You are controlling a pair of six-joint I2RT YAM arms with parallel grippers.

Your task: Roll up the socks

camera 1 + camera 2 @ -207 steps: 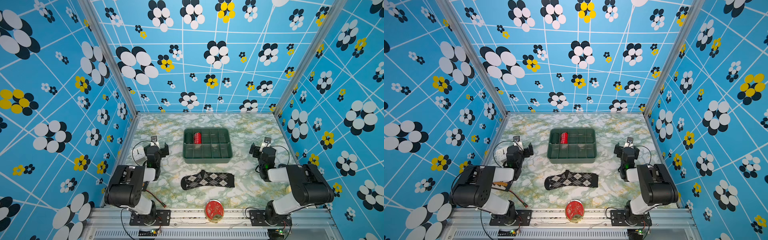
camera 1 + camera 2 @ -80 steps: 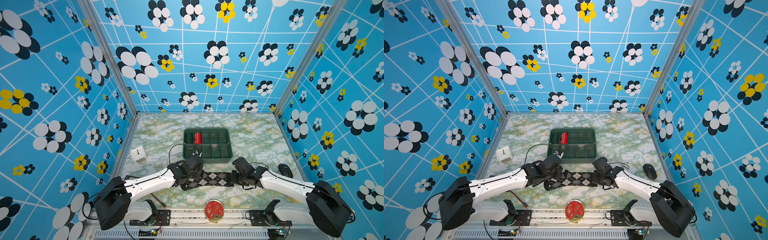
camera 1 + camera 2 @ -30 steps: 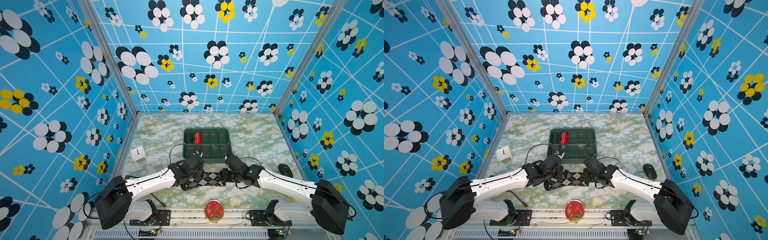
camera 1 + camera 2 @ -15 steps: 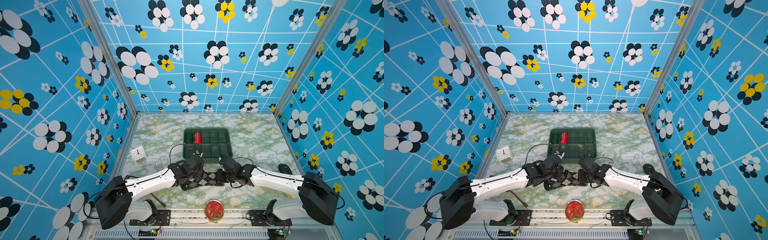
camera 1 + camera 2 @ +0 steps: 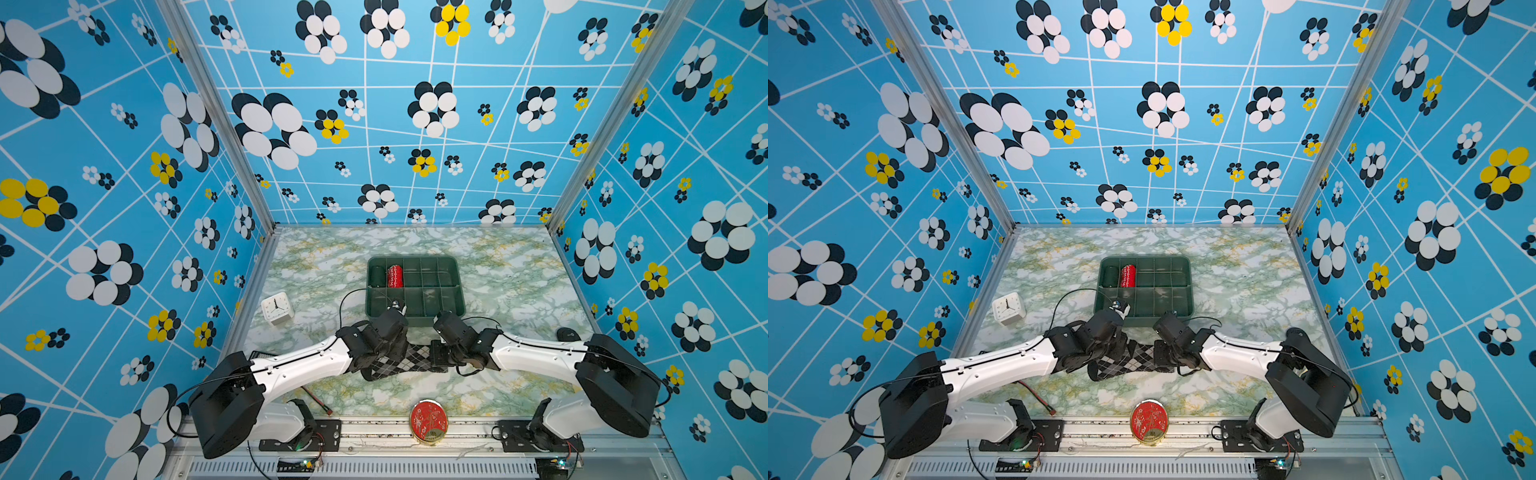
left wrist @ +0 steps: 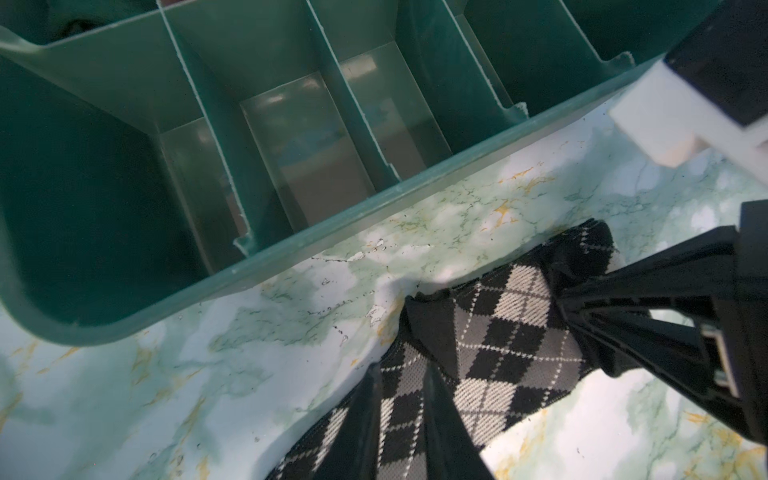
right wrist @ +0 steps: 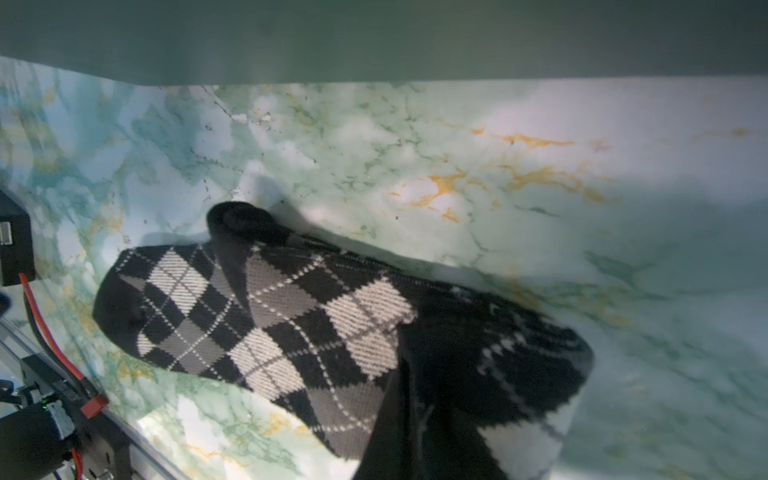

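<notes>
Socks lie longways between my grippers — left gripper hovers near one end, right gripper is at the other end, grip unclear.

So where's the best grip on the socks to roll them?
Take the folded end of the socks, coming down from the right with the jaws across the width. The pair lies flat, running left to right. That end is doubled into a raised lip, and the left gripper hovers near the opposite end.
</notes>
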